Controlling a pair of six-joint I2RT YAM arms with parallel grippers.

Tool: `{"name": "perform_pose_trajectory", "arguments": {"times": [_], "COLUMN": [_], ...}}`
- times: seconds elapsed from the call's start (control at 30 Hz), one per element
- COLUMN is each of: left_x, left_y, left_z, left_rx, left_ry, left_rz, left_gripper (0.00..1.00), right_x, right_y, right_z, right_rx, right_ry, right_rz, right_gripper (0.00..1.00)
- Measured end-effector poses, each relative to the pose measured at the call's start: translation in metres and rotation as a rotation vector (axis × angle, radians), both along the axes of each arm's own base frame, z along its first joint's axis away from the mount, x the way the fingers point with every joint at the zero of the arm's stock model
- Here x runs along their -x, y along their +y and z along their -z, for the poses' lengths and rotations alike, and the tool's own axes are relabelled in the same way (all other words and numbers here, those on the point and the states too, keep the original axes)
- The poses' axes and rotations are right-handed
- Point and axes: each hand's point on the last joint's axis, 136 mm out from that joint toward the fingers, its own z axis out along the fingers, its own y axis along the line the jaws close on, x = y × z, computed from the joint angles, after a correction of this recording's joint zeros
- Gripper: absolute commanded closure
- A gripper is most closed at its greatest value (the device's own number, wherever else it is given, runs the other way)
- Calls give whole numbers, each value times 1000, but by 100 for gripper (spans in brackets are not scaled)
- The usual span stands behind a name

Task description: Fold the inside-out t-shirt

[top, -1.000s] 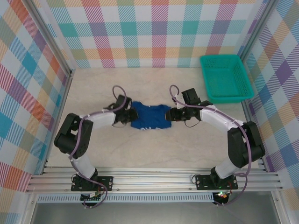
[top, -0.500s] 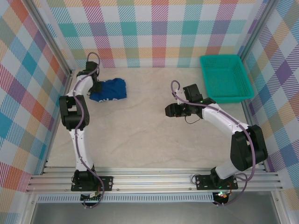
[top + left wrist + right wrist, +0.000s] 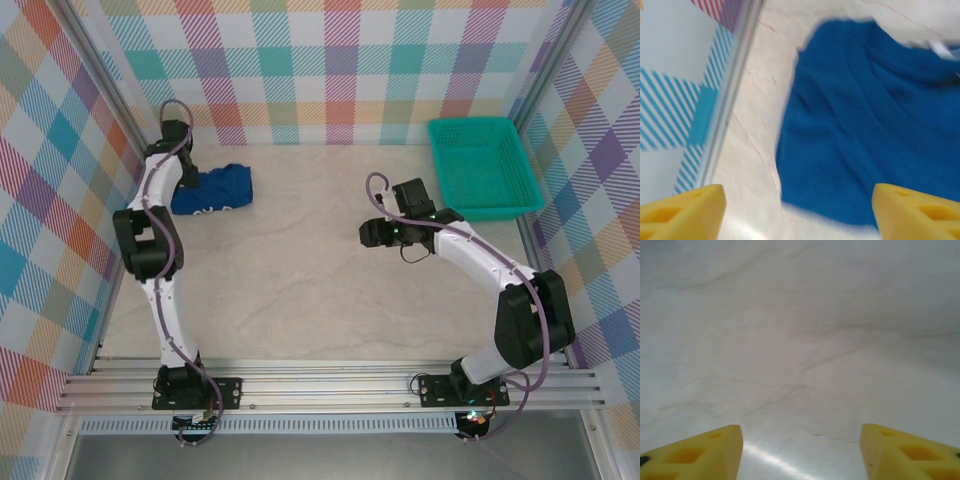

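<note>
Blue t-shirt (image 3: 215, 188) lay bunched in the table's (image 3: 300, 300) far-left corner, likely parked as done. Left pincer (image 3: 800, 212) hung wide above it, empty. Right pincer (image 3: 800, 450) was wide over bare table.

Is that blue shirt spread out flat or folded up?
Not spread: the t-shirt lies gathered into a small compact bundle with creases. Whether it is neatly folded, I cannot tell.

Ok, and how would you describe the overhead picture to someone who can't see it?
A crumpled royal-blue t-shirt lies in the far-left corner of a pale table, with the left end effector at its left edge. The right end effector hangs over bare tabletop right of centre, and a teal mesh basket sits in the far-right corner.
</note>
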Motion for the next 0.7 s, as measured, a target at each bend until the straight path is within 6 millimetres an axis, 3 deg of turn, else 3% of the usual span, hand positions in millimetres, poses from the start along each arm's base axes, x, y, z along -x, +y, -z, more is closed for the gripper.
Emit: {"name": "perform_pose_trajectory", "arguments": {"times": [0.1,0.2,0.27,0.33,0.43,0.53,0.63,0.7], "left_x": [51,95,118,137,160,178,169,159], "left_y": [-39,-74,-90,-94,-89,-82,-81,-83], "left_z": [-35,-72,-77,-58,-6,32,46,57], "left_rx": [124,241,291,314,303,261,232,227], "left_ry": [-170,-407,-520,-558,-503,-450,-475,-505], "left_rz": [18,73,104,101,53,25,57,84], "left_gripper": [0,0,0,0,0,0,0,0], "right_x": [-13,-22,-25,-25,-21,-15,-16,-25], "right_y": [-31,-62,-83,-104,-130,-148,-158,-157], "right_z": [-10,-14,-7,7,34,62,85,82], "right_rx": [116,205,255,304,359,388,406,376], "right_ry": [-130,-231,-270,-288,-321,-351,-334,-376], "right_rz": [96,194,260,317,367,374,360,355], "right_gripper": [1,0,0,0,0,0,0,0]}}
